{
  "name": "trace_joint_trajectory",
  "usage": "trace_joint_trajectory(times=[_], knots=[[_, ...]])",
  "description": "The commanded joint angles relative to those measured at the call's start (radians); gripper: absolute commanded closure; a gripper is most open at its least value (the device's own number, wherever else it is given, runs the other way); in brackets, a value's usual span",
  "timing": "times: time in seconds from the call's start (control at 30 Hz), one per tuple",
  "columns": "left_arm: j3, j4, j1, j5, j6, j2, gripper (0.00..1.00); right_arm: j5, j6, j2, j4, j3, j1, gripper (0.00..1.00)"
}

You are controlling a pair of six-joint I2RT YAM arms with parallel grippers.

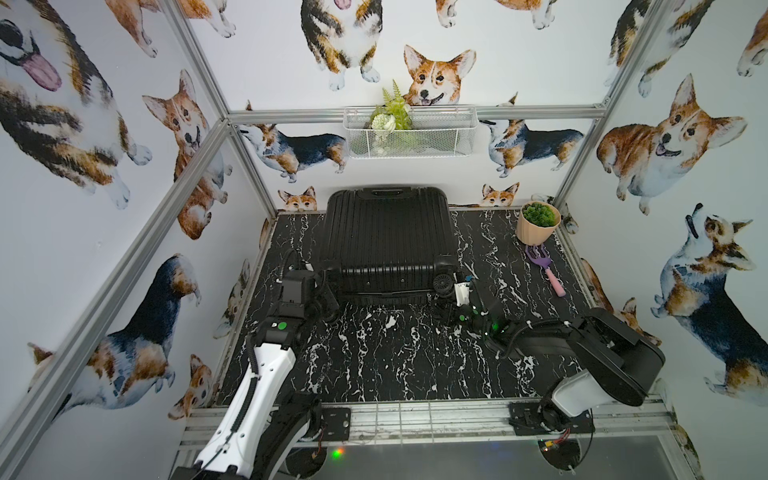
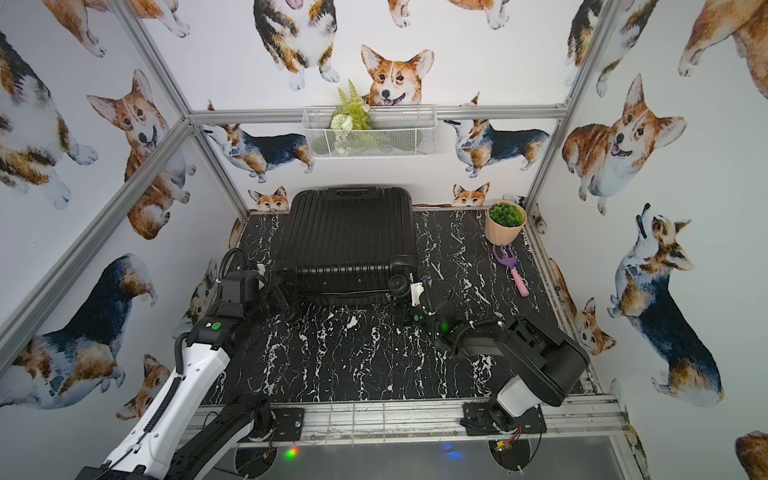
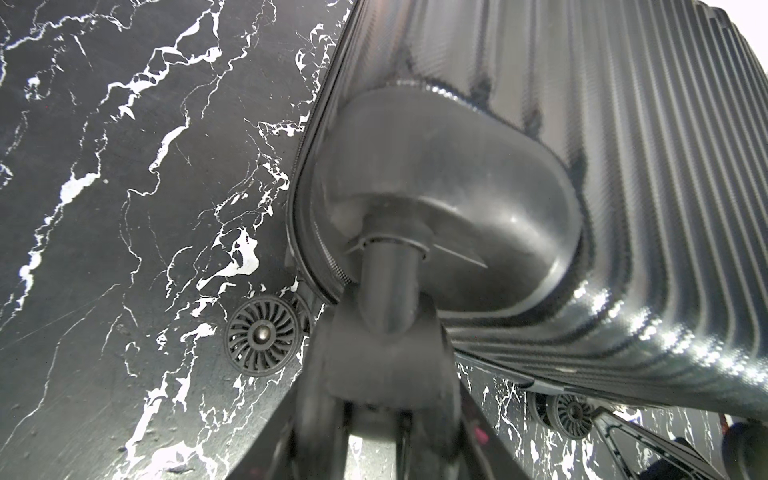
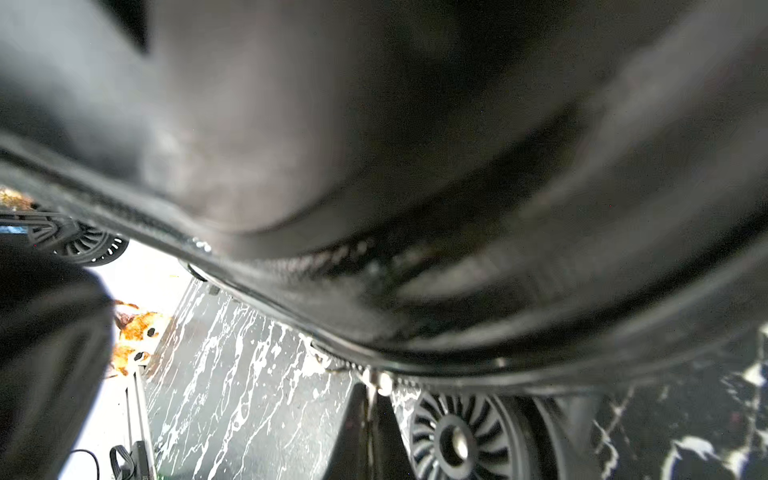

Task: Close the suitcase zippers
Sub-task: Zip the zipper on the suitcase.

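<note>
The suitcase (image 1: 386, 232) lies flat at the back middle of the tabletop (image 1: 374, 353), ribbed shell up and wheels toward the arms, in both top views. There its black zippers cannot be picked out against the black shell. In the left wrist view a short run of the zippers (image 3: 336, 278) shows along the rim.

The left claw (image 3: 384, 332) is blurred and cut off by the frame edge. Its jaws sit clamped on either side of a corner wheel (image 3: 386, 353), itself only a dark smear.

The right wrist view is mostly out of focus. The right claw (image 4: 368, 399) is closed, its tips at the zipper line by a small metal piece (image 4: 380, 382). Whether it pinches that piece I cannot tell.

Count: one suitcase, two arms, two spoked wheels (image 3: 262, 334) sharp in the left wrist view, one potted plant (image 1: 539, 222), one garden fork (image 1: 546, 266) and one wire basket (image 1: 411, 133).
</note>
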State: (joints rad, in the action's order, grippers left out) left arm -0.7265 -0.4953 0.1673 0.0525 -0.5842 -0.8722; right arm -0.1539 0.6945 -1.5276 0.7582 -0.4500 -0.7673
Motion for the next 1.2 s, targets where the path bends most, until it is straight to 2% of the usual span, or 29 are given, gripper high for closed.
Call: trace_joint_trajectory(times=[0.0,0.37,0.7,1.17], knots=[[0.003,0.004,0.016,0.071,-0.028,-0.014,0.8,-0.07,0.021,-0.012,0.113,-0.007,-0.011,1.0],[0.005,0.04,0.046,0.099,-0.033,-0.038,0.81,-0.128,0.056,-0.063,0.211,-0.003,-0.017,1.0],[0.006,0.064,0.059,0.115,-0.036,-0.05,0.82,-0.127,0.065,-0.088,0.247,0.002,-0.022,1.0],[0.001,0.06,0.065,0.125,-0.017,-0.066,0.78,0.035,-0.004,0.002,0.091,0.033,-0.022,1.0]])
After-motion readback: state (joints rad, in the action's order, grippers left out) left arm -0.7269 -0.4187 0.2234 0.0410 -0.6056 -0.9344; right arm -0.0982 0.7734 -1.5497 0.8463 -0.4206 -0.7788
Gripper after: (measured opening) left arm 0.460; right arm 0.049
